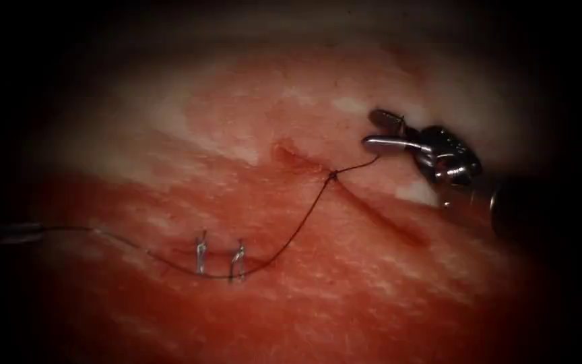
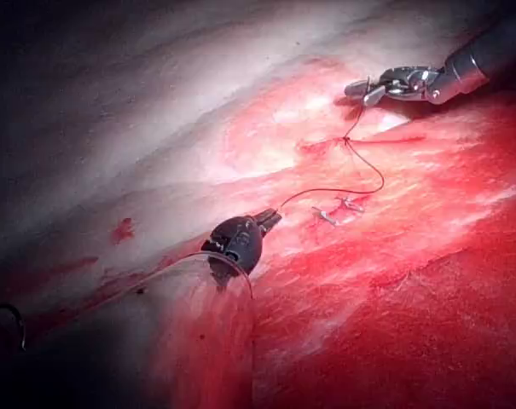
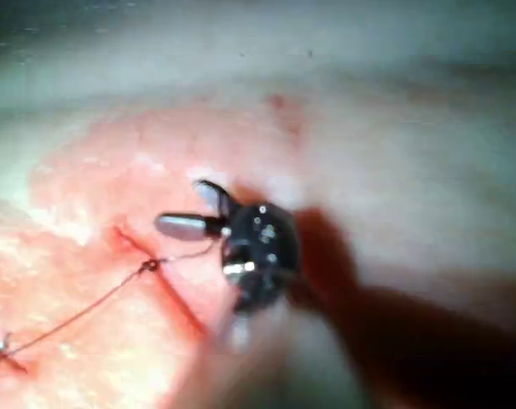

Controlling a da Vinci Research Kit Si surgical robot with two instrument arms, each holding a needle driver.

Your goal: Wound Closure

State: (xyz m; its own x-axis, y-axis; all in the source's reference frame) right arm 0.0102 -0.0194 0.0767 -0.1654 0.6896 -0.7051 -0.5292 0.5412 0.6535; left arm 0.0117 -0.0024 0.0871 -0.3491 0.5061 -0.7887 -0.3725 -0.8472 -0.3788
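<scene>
We see the tissue (image 1: 345, 283) deep red across its lower part, streaked with paler pink, and whitish toward the top. The cut (image 1: 372, 205) runs as a darker red line. The thread (image 1: 298, 229) is dark, nearly black. The right tool (image 1: 375, 131) is shiny silver-grey metal.

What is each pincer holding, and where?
Left pincer grips the thread along its long tail, left of the cut. Right pincer is open, holding nothing. The needle lies free, unheld.
</scene>
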